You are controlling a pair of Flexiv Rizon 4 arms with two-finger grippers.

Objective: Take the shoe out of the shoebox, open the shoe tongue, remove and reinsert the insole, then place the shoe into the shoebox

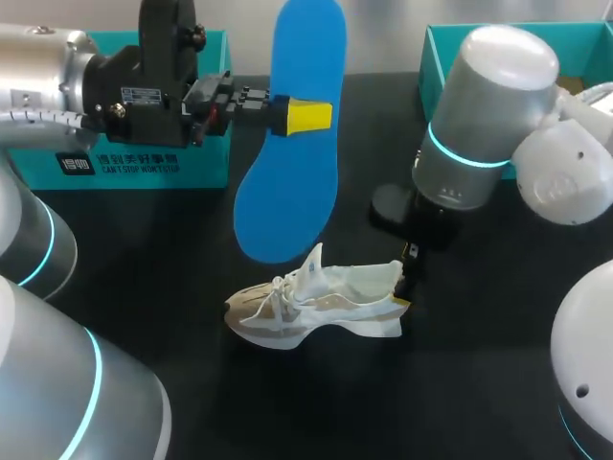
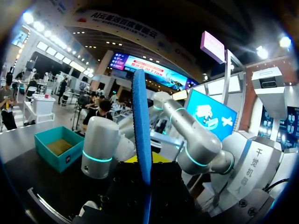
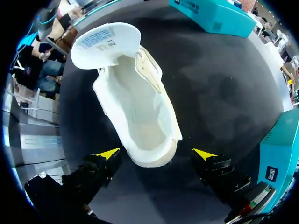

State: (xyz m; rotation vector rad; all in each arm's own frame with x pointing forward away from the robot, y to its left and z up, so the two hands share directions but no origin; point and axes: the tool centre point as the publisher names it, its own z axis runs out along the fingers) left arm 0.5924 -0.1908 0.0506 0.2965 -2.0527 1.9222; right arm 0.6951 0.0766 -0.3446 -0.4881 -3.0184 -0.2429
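We find the shoe [image 3: 140, 107] on the table [image 3: 224, 93], outside both boxes. Its heel lies between the spread fingers of our right gripper [image 3: 155, 155], which stand open, and its tongue is lifted. The blue insole [image 1: 287, 192] stands edge-up, clamped in our left gripper [image 1: 306, 116], apart from the shoe. The right box [image 2: 53, 156], past the right arm, holds only brown filling. The contents of the left box [image 1: 124, 163], behind the left gripper, are hidden.
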